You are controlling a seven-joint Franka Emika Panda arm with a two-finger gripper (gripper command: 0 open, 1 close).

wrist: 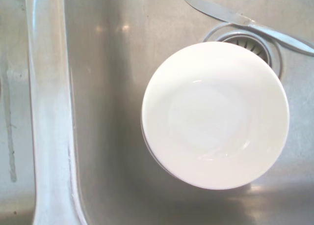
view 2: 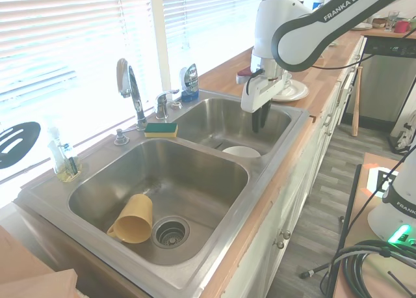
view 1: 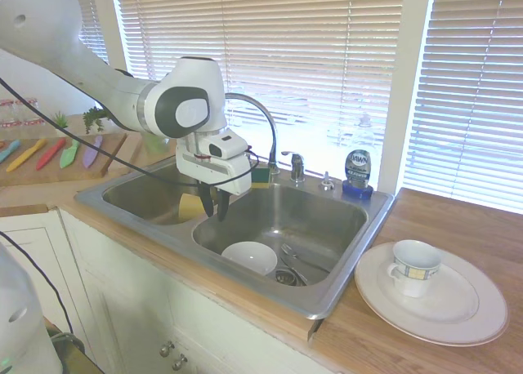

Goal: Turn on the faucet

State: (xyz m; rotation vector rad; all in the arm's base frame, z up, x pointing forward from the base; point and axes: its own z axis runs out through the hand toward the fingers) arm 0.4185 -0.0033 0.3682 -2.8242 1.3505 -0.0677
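- Gripper (view 1: 215, 207) hangs over the sink's (view 1: 343, 260) near edge, pointing down, fingers half open and empty.
- White bowl (view 1: 249, 257) lies below; lift clear of it first.
- Faucet (view 1: 273, 167) stands behind the sink, well apart; approach its stubby lever handle (view 1: 294, 162) from above.

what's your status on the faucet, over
White arm's gripper half open, empty, hanging over white bowl. Tall chrome gooseneck faucet untouched. Nothing blocking.

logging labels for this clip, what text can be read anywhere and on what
"FRANKA EMIKA" on the arm, second exterior view.
"awn" on the blue soap bottle; the first letter does not show clearly.
Small bottle beside the left basin: label too blurred to read.
Mug pattern: no words.
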